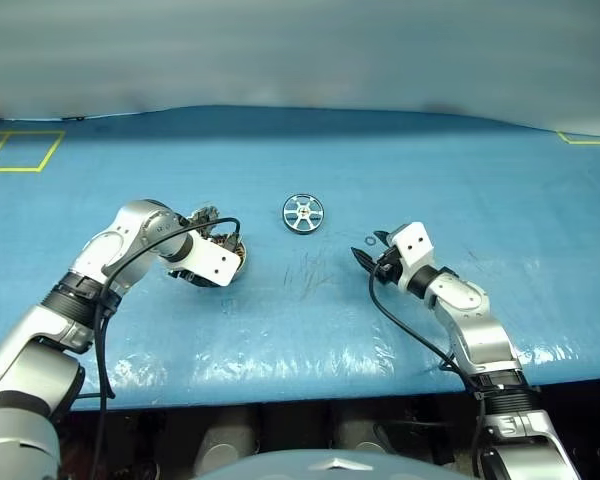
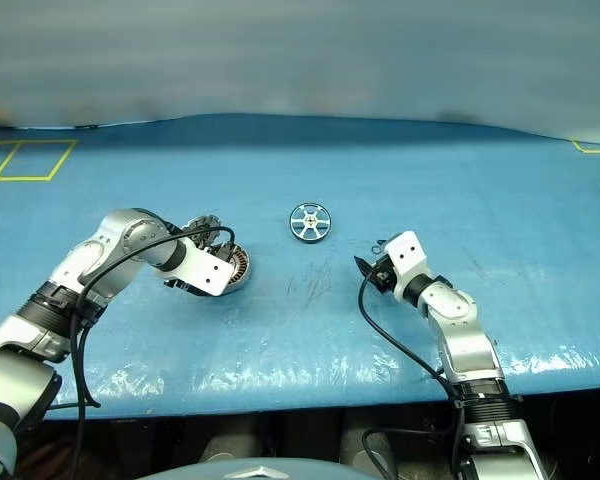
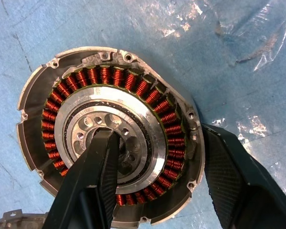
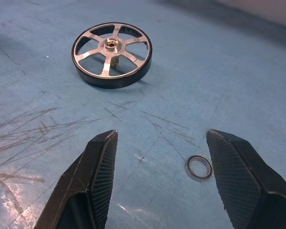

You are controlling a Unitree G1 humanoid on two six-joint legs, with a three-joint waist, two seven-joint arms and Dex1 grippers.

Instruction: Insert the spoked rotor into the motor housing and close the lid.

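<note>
housing on the left, rotor mid-table, untouched
left gripper [image 3: 155, 179] straddles the motor housing [image 3: 109, 133] wall, not yet clamped; spoked rotor [image 1: 303, 212] lies flat: rigid, smooth metal, best pinched across its dark rim; right gripper [image 4: 159, 179] gapes empty nearby.

Even, bright light, white glare patches on the blue table cover [image 3: 257, 43]; far background blurred.

Small dark ring [image 4: 199, 168] on scratched blue table [image 1: 460, 180]; yellow tape outline [image 1: 20, 150].
</note>
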